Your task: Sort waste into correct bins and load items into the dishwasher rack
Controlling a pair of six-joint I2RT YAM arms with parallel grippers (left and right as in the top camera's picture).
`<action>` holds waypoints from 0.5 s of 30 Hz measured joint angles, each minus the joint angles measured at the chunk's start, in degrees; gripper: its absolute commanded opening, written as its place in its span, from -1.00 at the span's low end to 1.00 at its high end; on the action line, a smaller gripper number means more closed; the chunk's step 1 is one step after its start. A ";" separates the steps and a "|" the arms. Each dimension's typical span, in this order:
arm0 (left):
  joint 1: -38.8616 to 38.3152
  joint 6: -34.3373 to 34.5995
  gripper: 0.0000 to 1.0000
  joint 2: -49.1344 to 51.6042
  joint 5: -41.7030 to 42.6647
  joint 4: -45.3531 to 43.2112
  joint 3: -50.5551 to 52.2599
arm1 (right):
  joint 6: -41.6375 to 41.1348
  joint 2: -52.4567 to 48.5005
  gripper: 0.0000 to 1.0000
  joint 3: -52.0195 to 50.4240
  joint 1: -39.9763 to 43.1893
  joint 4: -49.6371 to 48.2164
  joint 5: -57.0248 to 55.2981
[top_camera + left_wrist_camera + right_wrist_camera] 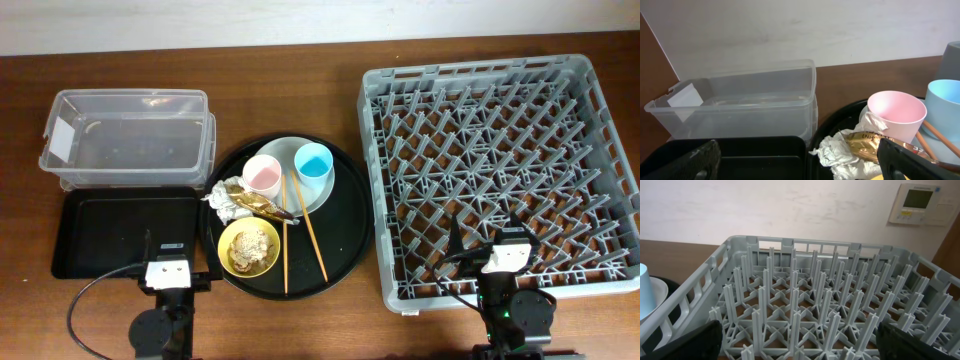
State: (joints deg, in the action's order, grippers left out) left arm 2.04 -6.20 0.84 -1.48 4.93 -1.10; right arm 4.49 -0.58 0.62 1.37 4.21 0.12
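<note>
On the round black tray (345, 225) a pale plate (290, 150) holds a pink cup (262, 177) and a light-blue cup (313, 162). A white napkin (225, 200) and a gold wrapper (262, 205) lie left of them. A yellow bowl (248, 248) holds beige scraps. Two chopsticks (310, 235) lie across the tray. My left gripper (170, 250) is open and empty over the black rectangular tray (110, 235), with the clear tub (130, 140) behind it. My right gripper (492, 245) is open and empty over the near edge of the grey rack (500, 170).
In the left wrist view the open jaws (797, 165) face the tub (740, 100), the napkin (832, 150), the wrapper (865, 145) and the pink cup (897, 112). In the right wrist view the jaws (802, 342) hang over the rack's pegs (815, 295).
</note>
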 measured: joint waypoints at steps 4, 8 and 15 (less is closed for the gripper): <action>0.00 0.00 0.99 0.00 2.64 -3.17 0.22 | 0.00 0.00 0.97 0.00 0.00 0.02 0.00; -0.09 2.84 0.99 1.20 14.21 7.30 -8.83 | 0.00 0.02 0.97 0.00 0.00 0.00 0.02; -0.24 4.31 0.99 42.47 25.70 45.64 -59.82 | 0.00 -0.04 0.97 0.00 0.00 0.00 0.02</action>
State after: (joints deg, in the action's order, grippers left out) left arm 1.80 -1.89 43.31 24.23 50.57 -60.93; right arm 4.49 -0.62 0.62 1.37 4.21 0.14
